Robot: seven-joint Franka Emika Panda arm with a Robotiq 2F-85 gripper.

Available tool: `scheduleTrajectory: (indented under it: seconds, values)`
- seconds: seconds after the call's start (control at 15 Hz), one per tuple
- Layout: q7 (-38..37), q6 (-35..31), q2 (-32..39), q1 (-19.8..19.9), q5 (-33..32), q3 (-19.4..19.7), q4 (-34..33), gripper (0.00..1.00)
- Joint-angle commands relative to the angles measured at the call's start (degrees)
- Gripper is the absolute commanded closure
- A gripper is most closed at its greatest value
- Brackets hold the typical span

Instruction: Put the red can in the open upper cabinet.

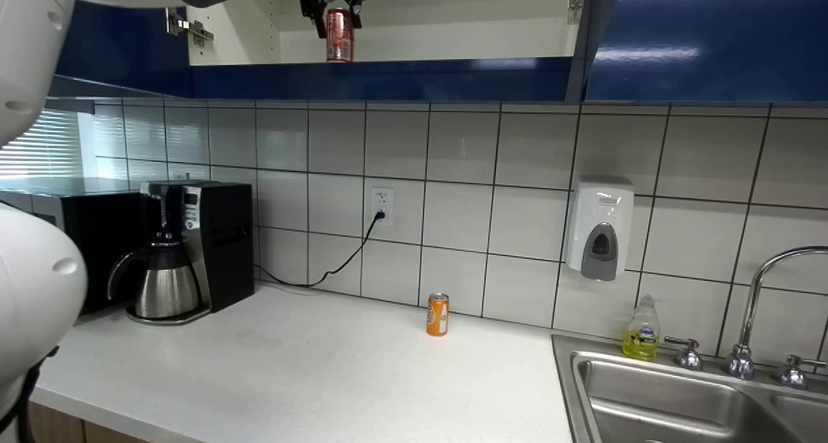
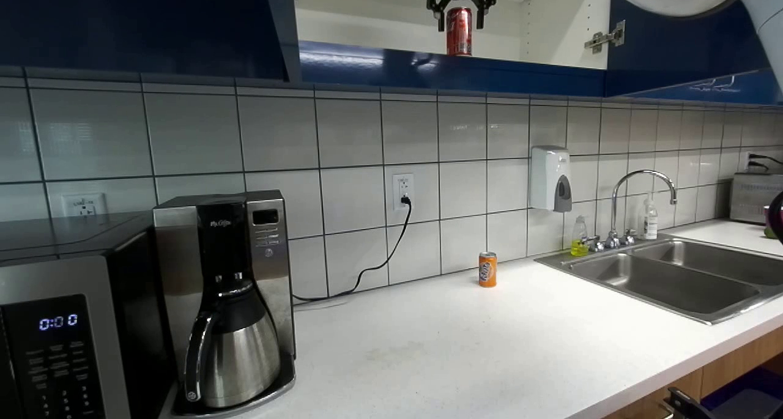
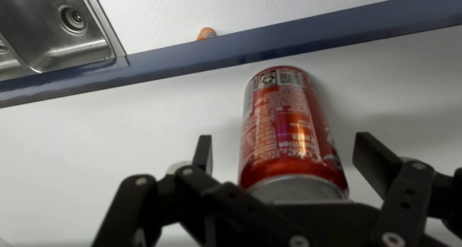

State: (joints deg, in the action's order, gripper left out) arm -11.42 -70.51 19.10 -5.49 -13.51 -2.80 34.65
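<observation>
Red and upright, the can point(image 3: 285, 128) stands in the open upper cabinet point(image 1: 453, 35), the gripper point(image 2: 460, 26) spread wide astride it, clasping nothing; an orange can point(image 1: 438, 315) stands below the cabinet.

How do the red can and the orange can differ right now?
Place: the red can stands in the open upper cabinet; the orange can on the counter.
Jaws: open, either side of the red can; away from the orange can.
Wrist view: the red can shows large; the cabinet's blue edge partly hides the orange can.
Both are upright drink cans.
</observation>
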Motion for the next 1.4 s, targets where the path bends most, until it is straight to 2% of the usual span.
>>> scheduleTrajectory:
  seconds: [0.0, 1.33]
  values:
    - [-0.35, 1.59, 1.01, 0.04, 0.35, 0.06, -2.30, 0.00]
    - [1.02, 3.51, -2.66, -0.63, 0.76, -0.62, -1.44, 0.00]
